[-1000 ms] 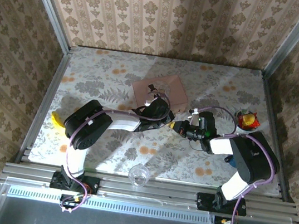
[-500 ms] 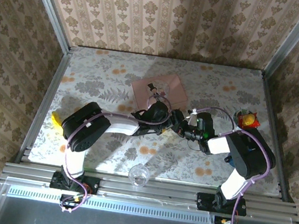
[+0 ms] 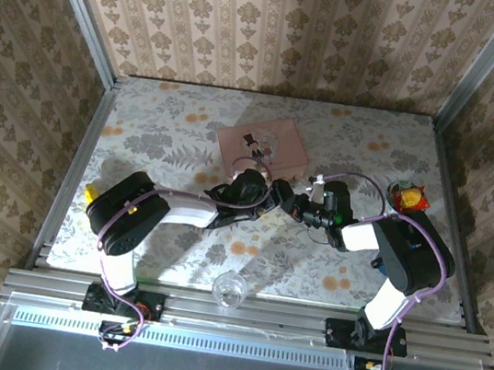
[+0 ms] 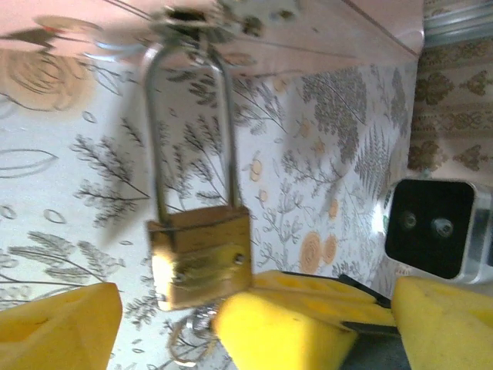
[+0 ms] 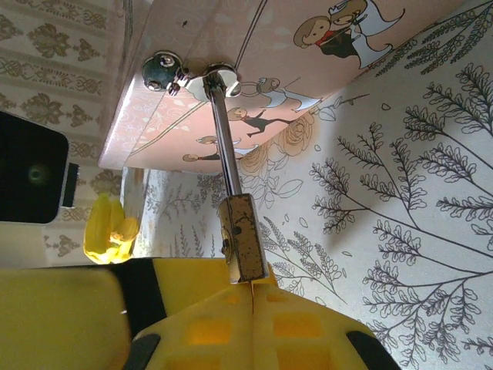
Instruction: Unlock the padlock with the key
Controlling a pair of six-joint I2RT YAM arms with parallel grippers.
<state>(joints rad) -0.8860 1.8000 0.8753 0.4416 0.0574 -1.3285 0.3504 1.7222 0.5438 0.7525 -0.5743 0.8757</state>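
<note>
Opened wider since before, left tool, seemingly flanking padlock.

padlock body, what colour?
The small metal padlock has a brass-gold body; its thin shackle is silvery. Clearest in the left wrist view.

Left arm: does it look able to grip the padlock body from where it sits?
Probably yes. The padlock hangs by its shackle from the pink box, its body partly between the open fingers of the left gripper. The right gripper, shut just under it, crowds one side.
</note>
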